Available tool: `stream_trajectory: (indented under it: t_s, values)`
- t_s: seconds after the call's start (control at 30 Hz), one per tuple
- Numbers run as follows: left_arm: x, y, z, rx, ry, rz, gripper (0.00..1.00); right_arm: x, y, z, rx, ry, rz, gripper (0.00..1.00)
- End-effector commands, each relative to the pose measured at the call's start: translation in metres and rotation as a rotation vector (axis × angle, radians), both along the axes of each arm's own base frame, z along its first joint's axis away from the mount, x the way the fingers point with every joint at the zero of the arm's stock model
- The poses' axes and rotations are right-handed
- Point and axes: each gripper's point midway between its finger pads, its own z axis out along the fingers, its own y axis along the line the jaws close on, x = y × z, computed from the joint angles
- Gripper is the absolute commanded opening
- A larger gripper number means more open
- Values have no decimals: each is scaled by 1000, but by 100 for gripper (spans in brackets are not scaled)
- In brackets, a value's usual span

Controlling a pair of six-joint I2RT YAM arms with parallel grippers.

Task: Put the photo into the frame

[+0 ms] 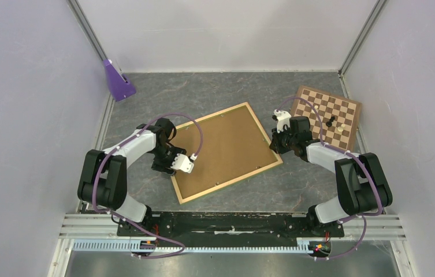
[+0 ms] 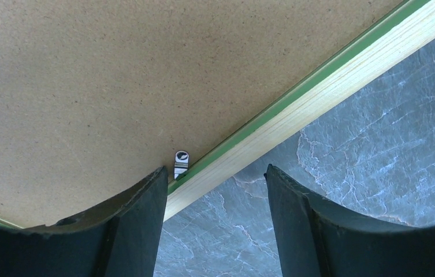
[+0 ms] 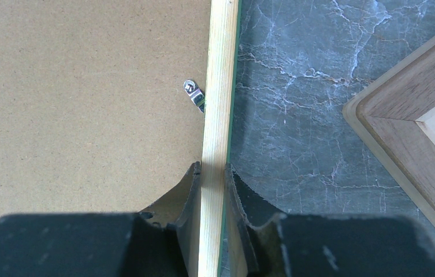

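The frame [image 1: 232, 182] lies back side up in the middle of the table, its pale wood rails around a brown hardboard panel [image 1: 226, 151]. The photo is hidden. My left gripper [image 1: 174, 161] is at the frame's left rail. In the left wrist view the left gripper [image 2: 216, 170] is open and straddles the rail [image 2: 330, 81], one finger over the panel [image 2: 116, 75] and one over the table, next to a small metal clip [image 2: 181, 163]. My right gripper [image 1: 274, 144] is shut on the frame's right rail [image 3: 220, 69]. The right gripper [image 3: 213, 167] pinches it just below another clip [image 3: 194, 94].
A brown-and-cream chessboard [image 1: 327, 115] with a black piece [image 1: 331, 120] lies at the back right, close to the right arm, and its corner [image 3: 417, 109] shows in the right wrist view. A purple object [image 1: 118, 81] stands at the back left by the wall.
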Motion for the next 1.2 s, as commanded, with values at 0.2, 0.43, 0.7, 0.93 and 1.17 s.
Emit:
stream_trajectory:
  t_s: [0.2,0.43,0.7,0.93,1.17]
  values:
    - [-1,0,-6,9,1,-30,61,1,4,0,11,-1,18,14]
    - [-4,0,-5,-2,-26,-31,60,2,4,1,11,-4,18,13]
    - [-6,-3,-2,-22,-46,-30,56,1,4,1,11,-3,18,14]
    - [-8,-2,0,-19,-44,-32,51,1,4,0,11,-1,16,13]
    - [-11,-1,-1,-20,-40,-29,45,1,3,0,10,0,15,14]
